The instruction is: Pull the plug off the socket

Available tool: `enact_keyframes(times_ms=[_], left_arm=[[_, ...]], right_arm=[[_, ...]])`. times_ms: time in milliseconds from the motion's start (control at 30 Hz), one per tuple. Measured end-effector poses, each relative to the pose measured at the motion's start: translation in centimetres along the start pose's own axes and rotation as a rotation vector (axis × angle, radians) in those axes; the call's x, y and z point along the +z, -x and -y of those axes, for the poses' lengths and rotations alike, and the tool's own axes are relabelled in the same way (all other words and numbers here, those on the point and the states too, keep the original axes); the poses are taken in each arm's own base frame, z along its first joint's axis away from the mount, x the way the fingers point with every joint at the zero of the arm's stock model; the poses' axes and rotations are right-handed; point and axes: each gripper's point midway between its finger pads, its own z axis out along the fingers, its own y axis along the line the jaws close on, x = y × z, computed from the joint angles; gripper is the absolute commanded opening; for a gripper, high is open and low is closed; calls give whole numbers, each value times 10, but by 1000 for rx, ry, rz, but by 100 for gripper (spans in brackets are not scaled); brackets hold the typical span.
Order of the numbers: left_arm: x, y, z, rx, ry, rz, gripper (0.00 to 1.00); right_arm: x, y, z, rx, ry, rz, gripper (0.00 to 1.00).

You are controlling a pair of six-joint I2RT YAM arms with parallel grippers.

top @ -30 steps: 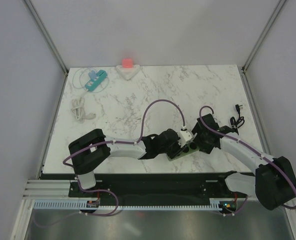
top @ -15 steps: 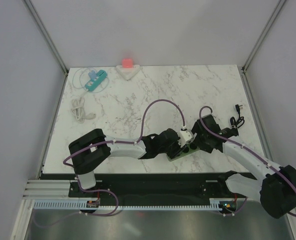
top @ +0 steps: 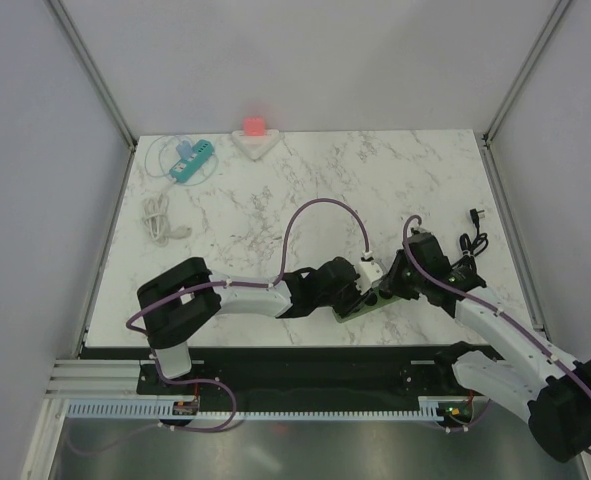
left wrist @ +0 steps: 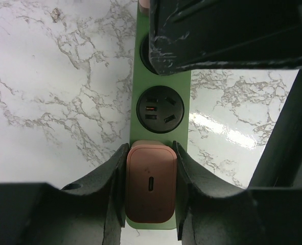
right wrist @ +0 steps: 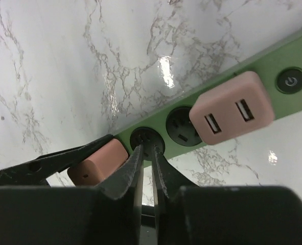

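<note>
A green socket strip [top: 373, 301] lies near the table's front edge. At its near end sits a salmon plug [left wrist: 151, 186], and my left gripper [left wrist: 151, 190] is shut on it, one black finger [left wrist: 111, 191] against each side. The plug is seated in the strip [left wrist: 159, 137]. My right gripper [right wrist: 146, 149] hangs over the strip [right wrist: 227, 94] with its jaws drawn almost together. Nothing is between them, and the tips hover above an empty socket [right wrist: 147, 139] next to the plug [right wrist: 95, 167]. In the top view both grippers meet over the strip, left gripper [top: 353, 296], right gripper [top: 386, 287].
A pink USB adapter [right wrist: 231, 108] is plugged in further along the strip, beside a power button [right wrist: 290, 80]. A teal power strip [top: 191, 160] and white cord [top: 158, 218] lie back left, a red block [top: 255, 127] at the back, and a black cable [top: 470, 241] at the right.
My right gripper has closed from wide open to nearly together over the strip, and its arm has swung out to the right. The left gripper has kept its hold on the plug.
</note>
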Motion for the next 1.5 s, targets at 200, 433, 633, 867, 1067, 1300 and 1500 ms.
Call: enact_keyframes(times_ms=[200,433,633,867,1067,1300,1500], left_arm=[[0,0,0,-1,0,0,2],[0,0,0,-1,0,0,2],[0,-1,-1,-14,1,-2,2],[0,0,-3,-16,13,2,2],[0,1,-6,-22,59,7,2],[1,2,-7,-30,62,12,2],[1,3,-11,-34,74,31,2]], right_arm=[[17,-9,0,-59,0,-67,0],[25,-16,7,-84,-13,-90,0],[36,-21,10,-81,-17,-107,0],[47,-15,1,-73,11,-78,0],[52,-13,-6,-77,28,-50,0],[52,-8,-4,-80,0,-30,0],[33,-2,-4,-111,-62,-66,3]])
